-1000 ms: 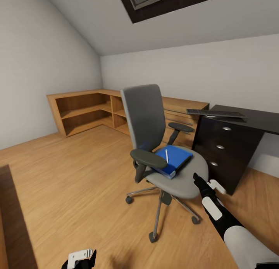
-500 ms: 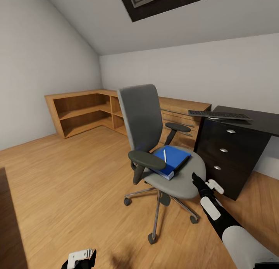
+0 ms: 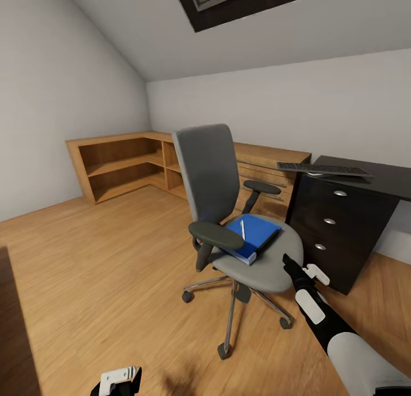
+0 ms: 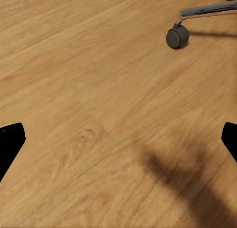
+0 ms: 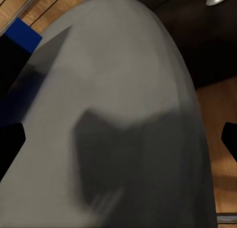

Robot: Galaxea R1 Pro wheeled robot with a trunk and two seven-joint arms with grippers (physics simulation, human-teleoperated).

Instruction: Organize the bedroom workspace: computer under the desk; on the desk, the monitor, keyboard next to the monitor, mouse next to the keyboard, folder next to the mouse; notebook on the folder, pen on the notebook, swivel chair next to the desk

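The swivel chair (image 3: 206,167), with its grey back and seat, stands mid-room on the wood floor, left of the black desk (image 3: 388,179). On its seat lies the blue folder (image 3: 257,235), and the slim pale pen (image 3: 242,229) rests on top of it. The black keyboard (image 3: 322,169) lies on the desk top above the drawer pedestal (image 3: 334,227), jutting over the edge. My right gripper (image 3: 289,264) hovers at the seat's front edge; the right wrist view has the grey seat (image 5: 123,90) close between wide-apart fingers, so this right gripper (image 5: 118,141) is open. My left gripper (image 3: 117,382) hangs low over bare floor, also open (image 4: 118,141).
A light wooden shelf unit (image 3: 120,162) and drawer cabinet (image 3: 268,162) line the back wall behind the chair. The chair's chrome legs and casters (image 3: 225,350) spread over the floor; one caster (image 4: 177,37) is near my left gripper. A dark edge (image 3: 11,327) borders the lower left.
The whole view shifted slightly between one second and half a second ago, so the camera moved. Since then nothing has visibly changed.
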